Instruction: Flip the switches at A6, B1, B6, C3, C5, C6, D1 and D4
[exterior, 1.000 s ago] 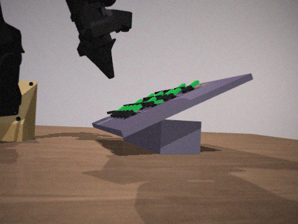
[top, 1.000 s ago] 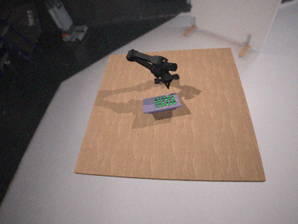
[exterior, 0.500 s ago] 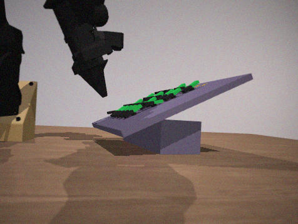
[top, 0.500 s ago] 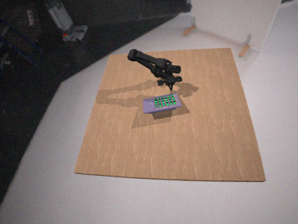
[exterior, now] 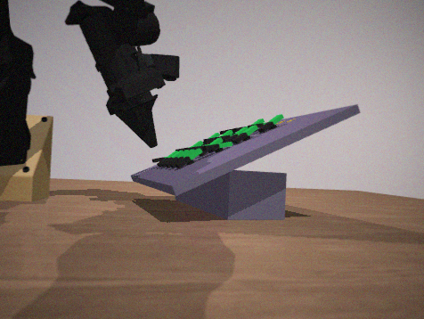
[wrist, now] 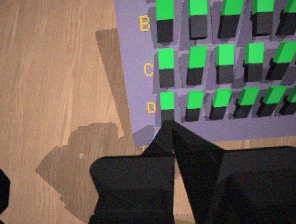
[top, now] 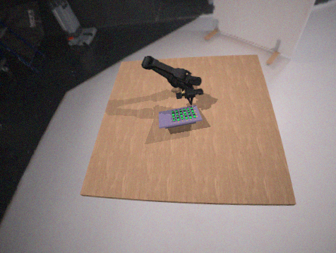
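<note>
With its fingers pinched shut on nothing, the end effector (top: 191,103) (exterior: 153,146) (wrist: 168,125) hangs by the near edge of the tilted switch panel (top: 164,120) (exterior: 312,126) (wrist: 134,75), apart from it in the exterior view. Just beyond the tip, at lower centre of the wrist view, D1 (wrist: 167,101) looks like the next press. I can't tell how many listed switches are done; row A is out of that frame. The panel stands near the middle of the desk (top: 176,166) (exterior: 134,276) (wrist: 50,65), and the closing lift probably remains.
</note>
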Robot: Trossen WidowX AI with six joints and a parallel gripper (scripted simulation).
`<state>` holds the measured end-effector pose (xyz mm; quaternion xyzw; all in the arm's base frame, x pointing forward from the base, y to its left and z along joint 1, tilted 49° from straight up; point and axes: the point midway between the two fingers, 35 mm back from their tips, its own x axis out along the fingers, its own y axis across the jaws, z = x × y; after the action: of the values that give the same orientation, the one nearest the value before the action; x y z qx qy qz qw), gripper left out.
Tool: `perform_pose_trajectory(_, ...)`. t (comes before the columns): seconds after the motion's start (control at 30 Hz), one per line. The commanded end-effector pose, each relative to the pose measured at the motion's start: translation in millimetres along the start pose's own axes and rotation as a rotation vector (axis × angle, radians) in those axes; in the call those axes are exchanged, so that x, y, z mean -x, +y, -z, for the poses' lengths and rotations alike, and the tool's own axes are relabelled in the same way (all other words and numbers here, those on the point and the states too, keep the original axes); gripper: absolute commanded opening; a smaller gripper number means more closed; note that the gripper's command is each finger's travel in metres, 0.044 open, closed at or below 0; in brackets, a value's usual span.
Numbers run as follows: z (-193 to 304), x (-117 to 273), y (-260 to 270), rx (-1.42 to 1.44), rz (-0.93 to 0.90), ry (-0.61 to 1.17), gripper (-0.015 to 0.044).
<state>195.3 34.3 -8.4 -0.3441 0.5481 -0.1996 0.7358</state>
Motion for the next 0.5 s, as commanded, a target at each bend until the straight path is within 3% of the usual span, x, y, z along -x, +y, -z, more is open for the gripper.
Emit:
perform_pose_trajectory(0.0,2.3,-6.2,-1.2,0.007,0.008,0.003,0.0)
perform_pose_trajectory(0.47,2.5,-15.7,-1.4,0.006,0.008,0.003,0.0)
